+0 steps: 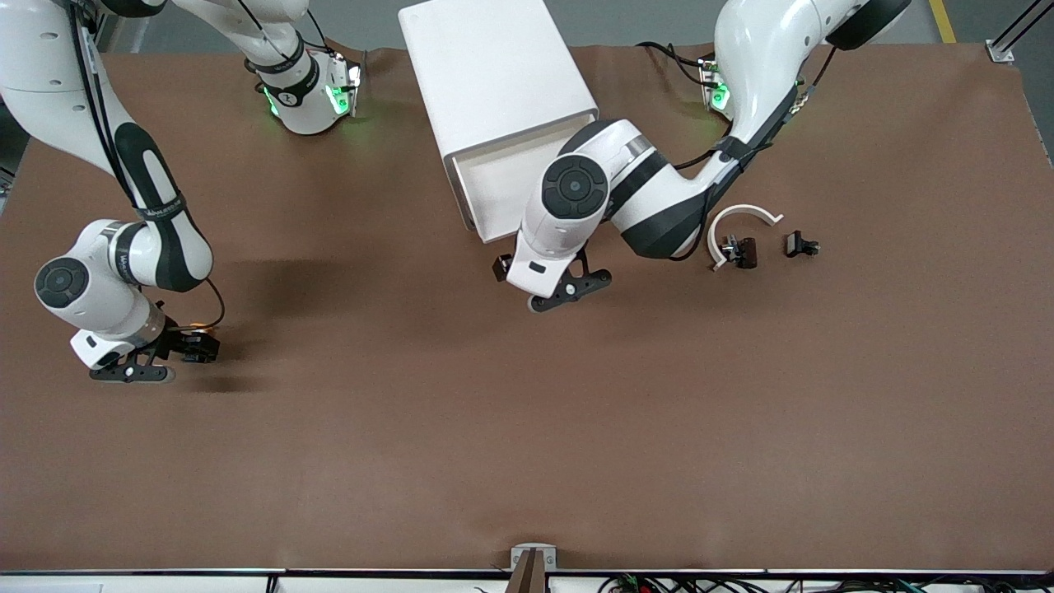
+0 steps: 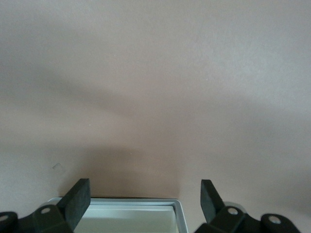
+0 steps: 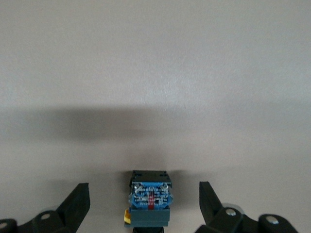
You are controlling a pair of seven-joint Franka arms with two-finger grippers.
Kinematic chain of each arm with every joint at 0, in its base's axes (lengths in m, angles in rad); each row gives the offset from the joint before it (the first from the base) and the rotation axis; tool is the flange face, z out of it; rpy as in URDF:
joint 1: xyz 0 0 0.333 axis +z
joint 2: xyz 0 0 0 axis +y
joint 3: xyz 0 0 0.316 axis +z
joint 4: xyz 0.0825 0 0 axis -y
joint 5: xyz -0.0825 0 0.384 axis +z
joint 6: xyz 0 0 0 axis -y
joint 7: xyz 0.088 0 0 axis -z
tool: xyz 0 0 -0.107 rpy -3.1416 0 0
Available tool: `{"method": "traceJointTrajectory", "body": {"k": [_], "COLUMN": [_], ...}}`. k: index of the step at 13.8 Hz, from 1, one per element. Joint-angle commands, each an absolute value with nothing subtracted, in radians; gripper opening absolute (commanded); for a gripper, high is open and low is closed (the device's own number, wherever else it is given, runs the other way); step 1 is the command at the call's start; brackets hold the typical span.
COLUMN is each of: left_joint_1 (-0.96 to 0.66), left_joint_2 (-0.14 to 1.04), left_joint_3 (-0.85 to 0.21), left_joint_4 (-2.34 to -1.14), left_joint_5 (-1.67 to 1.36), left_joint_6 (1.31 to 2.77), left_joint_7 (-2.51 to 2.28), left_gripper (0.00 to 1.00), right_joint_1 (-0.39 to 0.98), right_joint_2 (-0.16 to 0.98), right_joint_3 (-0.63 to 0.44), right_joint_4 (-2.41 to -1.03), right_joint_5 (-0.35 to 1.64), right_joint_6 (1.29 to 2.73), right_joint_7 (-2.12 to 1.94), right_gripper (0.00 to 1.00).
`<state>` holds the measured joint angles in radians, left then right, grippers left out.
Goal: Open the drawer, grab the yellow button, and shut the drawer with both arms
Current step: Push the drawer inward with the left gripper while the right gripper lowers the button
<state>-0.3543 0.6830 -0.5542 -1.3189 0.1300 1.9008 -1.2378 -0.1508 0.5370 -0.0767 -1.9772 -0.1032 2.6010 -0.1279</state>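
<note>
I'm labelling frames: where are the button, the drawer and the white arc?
button (image 3: 149, 204): right wrist view, blue label face.
drawer (image 1: 502, 177): front view, bare white floor.
white arc (image 1: 743, 212): front view, curved top.

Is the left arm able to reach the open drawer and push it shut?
Probably yes. The left gripper, fingers open, hangs right at the drawer front edge, with nothing between them. The button lies on the table between the right gripper's open fingers.

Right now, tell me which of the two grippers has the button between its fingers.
The right gripper, low over the table at the right arm's end: the button sits between its open fingers. The left gripper hangs open over the open drawer.
</note>
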Motion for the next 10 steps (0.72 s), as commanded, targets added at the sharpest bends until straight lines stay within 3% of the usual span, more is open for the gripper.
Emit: {"method": "traceJointTrajectory", "body": {"k": [1, 10], "left_joint_1": [-0.376, -0.448], "left_joint_2": [0.681, 0.68], "left_joint_3": [-0.555, -0.557], "left_joint_4": [-1.333, -1.355], "left_joint_5": [0.146, 0.138], "left_joint_6": [1.911, 1.896], "left_joint_7": [-1.247, -1.313], "left_gripper": [1.0, 1.0], "right_joint_1": [-0.156, -0.035], "right_joint_2": [0.502, 0.368], "right_joint_3": [-0.066, -0.055], "right_joint_4": [-1.925, -1.541], "right_joint_5": [-0.126, -0.112], "right_joint_6": [2.487, 1.84], "right_joint_7": [-0.121, -0.091], "right_gripper": [1.0, 1.0]}}
